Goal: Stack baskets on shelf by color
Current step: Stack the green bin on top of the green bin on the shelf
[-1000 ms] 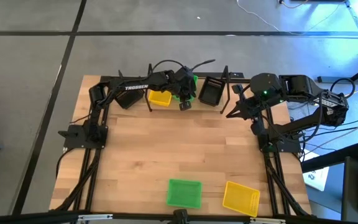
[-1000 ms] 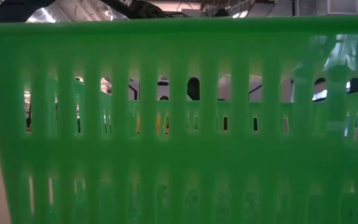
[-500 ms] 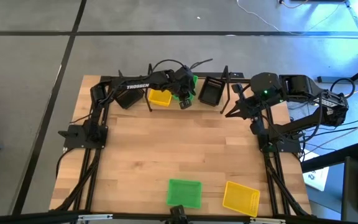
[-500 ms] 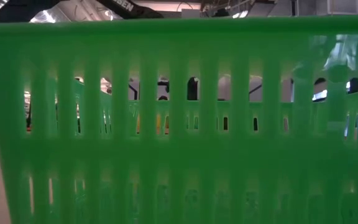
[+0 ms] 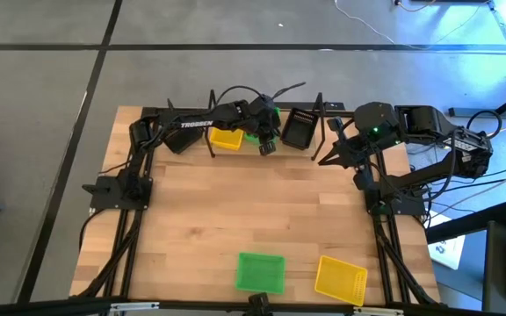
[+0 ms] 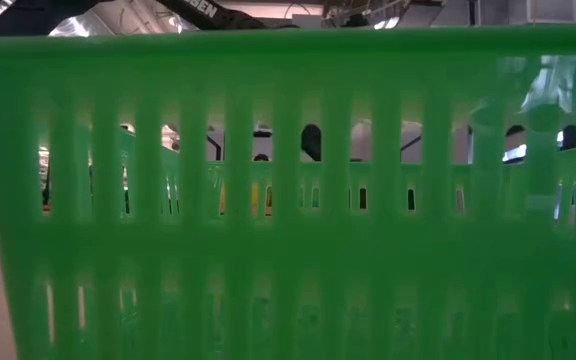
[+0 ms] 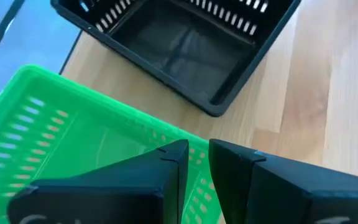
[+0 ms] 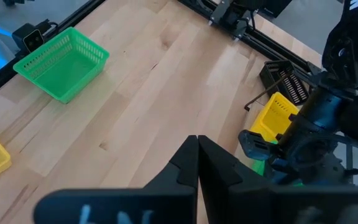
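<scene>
On the shelf [image 5: 321, 112] at the table's far edge stand a yellow basket [image 5: 227, 138], a green basket [image 5: 251, 134] and a black basket [image 5: 299, 127]. My left gripper [image 5: 268, 146] reaches over the shelf and is part open over the green basket [image 7: 73, 137], beside the black basket [image 7: 179, 43]. A second green basket [image 5: 261, 272] and a second yellow basket [image 5: 341, 279] sit flat on the tabletop near its near edge. My right gripper [image 5: 329, 155] waits shut above the table's right side, touching nothing. My left gripper has its fingers slightly apart over the green basket's rim [image 7: 166, 148], on the side next to the black basket. It comes slanting down from above. Green mesh shows in the narrow gap between the fingers [image 7: 229, 168]. The gripper hides whether the basket's bottom rests on the shelf board.
The second green basket's slotted wall [image 6: 288, 200] stands right against the low camera and fills that view. Black frame rails [image 5: 130, 211] run along the table's left and right sides. Bare wood [image 5: 253, 202] lies between the shelf and the two near baskets.
My left gripper has shifted a little toward the table's right edge, along the shelf toward the black basket. The right arm has kept still.
</scene>
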Controlling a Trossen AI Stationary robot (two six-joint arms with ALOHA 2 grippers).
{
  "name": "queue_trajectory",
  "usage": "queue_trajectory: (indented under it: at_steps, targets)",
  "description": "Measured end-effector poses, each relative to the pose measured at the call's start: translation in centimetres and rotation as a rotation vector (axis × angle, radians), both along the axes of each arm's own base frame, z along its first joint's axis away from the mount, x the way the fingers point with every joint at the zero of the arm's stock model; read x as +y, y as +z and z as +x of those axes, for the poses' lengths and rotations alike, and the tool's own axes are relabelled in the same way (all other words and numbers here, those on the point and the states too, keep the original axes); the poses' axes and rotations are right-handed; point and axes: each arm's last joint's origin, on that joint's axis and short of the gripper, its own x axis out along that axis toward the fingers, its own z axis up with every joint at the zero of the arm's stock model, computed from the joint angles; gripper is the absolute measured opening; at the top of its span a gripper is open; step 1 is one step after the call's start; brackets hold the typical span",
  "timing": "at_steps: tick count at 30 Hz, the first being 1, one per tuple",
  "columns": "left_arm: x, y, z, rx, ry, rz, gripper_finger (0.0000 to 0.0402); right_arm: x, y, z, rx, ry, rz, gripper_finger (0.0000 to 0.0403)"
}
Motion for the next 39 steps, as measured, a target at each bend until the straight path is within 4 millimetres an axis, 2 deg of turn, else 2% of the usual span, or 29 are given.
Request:
queue_trajectory:
  at_steps: [10,15,21,23,27,31,39]
  targets:
    - [0.0,0.6,0.5,-0.060,-0.004,0.026,0.0055,0.0,0.0,0.0,0.000,0.000,0.001,0.0007]
    - [-0.8,3.3,1.5,-0.142,-0.102,0.085,0.0055,0.0,0.0,0.0,0.000,-0.002,0.002,0.0007]
    - [-2.0,3.7,2.2,-0.175,-0.147,0.100,0.0055,0.0,0.0,0.0,0.004,-0.002,0.003,0.0007]
    - [-2.6,4.2,1.6,-0.136,-0.155,0.081,0.0055,0.0,-0.2,-0.1,0.028,-0.001,0.004,0.0007]
    - [-4.5,6.8,-0.1,-0.102,-0.216,0.078,0.0055,0.1,-0.8,-0.7,0.119,-0.026,0.007,0.0007]
    - [-7.5,9.9,-2.1,-0.088,-0.288,0.089,0.0055,0.8,-1.2,-1.2,0.183,-0.085,0.012,0.0002]
    - [-14.2,15.2,-6.5,-0.123,-0.372,0.021,0.0055,4.3,-1.6,-2.2,0.269,0.059,0.032,0.0002]
